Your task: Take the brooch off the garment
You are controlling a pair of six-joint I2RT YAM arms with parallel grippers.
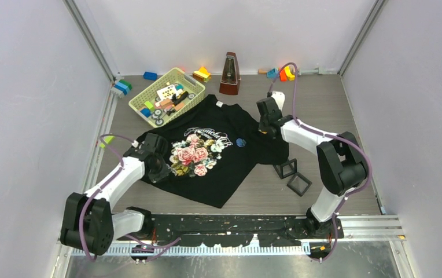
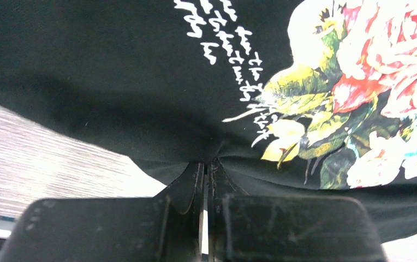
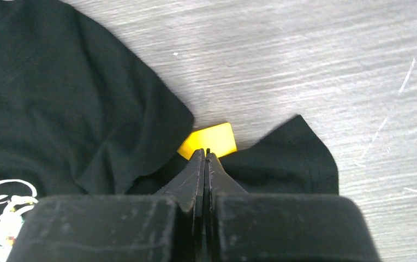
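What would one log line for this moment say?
left end effector: shut on garment edge | right end effector: shut on garment sleeve | brooch: on garment, ungripped

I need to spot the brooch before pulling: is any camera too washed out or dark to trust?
Top view: evenly lit, the brooch shows as a small blue dot. Left wrist: the rose print is blown out white, the shirt near-featureless black. Right wrist: the table glares pale, brooch not in frame.

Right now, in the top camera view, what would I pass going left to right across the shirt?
Left gripper on the T-shirt, rose print, brooch, right gripper, black square boxes.
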